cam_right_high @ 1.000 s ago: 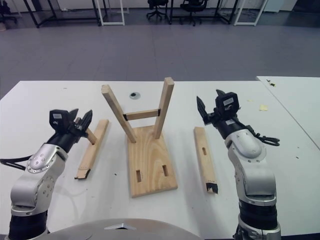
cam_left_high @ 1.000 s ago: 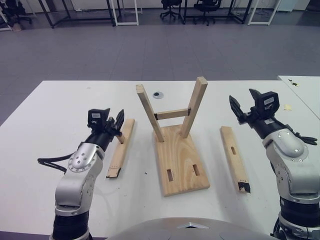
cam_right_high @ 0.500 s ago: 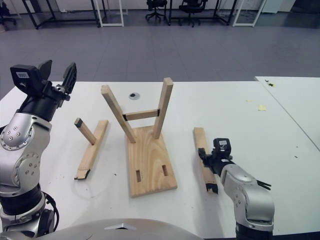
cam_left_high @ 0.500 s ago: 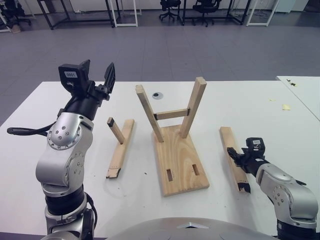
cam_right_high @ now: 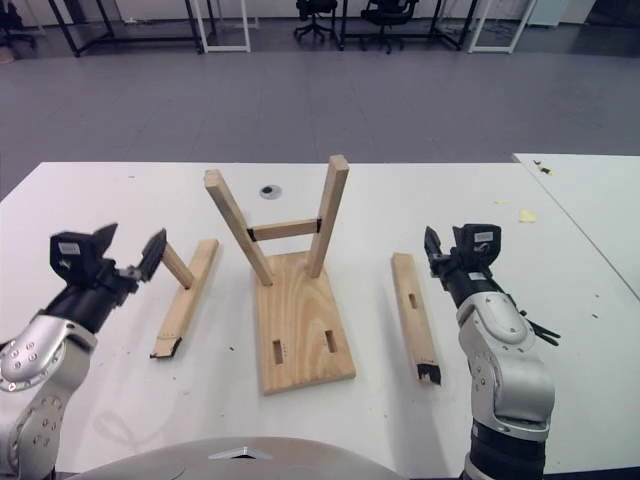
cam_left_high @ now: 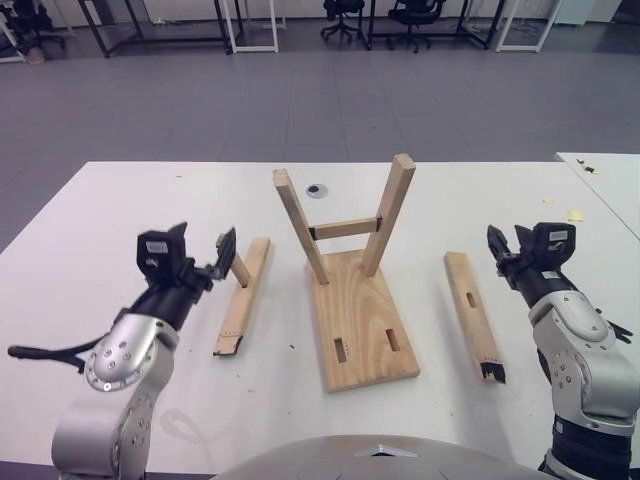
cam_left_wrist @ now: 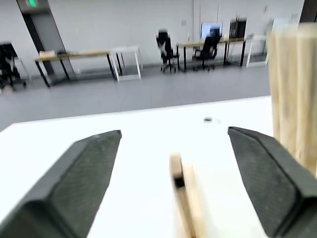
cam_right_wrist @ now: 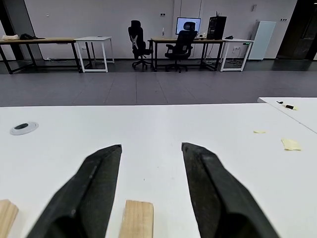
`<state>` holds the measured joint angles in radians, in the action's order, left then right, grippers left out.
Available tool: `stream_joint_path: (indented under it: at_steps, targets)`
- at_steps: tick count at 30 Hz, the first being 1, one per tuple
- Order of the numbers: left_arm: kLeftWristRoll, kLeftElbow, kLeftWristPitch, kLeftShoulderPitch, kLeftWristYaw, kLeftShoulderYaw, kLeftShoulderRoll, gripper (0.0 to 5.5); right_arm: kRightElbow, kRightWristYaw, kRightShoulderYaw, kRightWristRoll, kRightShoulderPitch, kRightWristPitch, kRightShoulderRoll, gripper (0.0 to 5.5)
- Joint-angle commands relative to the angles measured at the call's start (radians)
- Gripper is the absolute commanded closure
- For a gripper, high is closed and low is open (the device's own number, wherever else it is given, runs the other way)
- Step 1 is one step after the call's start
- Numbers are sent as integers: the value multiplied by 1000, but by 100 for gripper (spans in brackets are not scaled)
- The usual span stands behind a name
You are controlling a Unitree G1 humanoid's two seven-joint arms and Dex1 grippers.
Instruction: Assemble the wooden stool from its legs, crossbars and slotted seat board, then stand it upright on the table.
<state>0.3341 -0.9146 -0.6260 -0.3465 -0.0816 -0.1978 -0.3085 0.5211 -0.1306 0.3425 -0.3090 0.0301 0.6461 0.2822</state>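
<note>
Seat board (cam_left_high: 360,320) lying on the table (cam_left_high: 100,220) with two legs (cam_left_high: 385,215) standing in it, left gripper (cam_left_high: 203,243) hovering wide open, empty, left loose leg (cam_left_high: 240,295) just beyond its jaws, right gripper (cam_left_high: 508,242) hovering open, empty, near right loose leg (cam_left_high: 470,310).

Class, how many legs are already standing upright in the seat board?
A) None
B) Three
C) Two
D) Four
C: a left leg and a right leg stand in the far end of the seat board, joined by a crossbar.
</note>
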Motion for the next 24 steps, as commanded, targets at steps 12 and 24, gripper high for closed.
stream_joint_path:
  at_steps: [12, 24]
  targets:
    - [-205, 572, 165, -46, -107, 211, -13, 136, -76, 15, -29, 53, -168, -58, 77, 324]
    - [-79, 473, -108, -2, -128, 107, -30, 339, -28, 29, -52, 78, -178, -27, 78, 324]
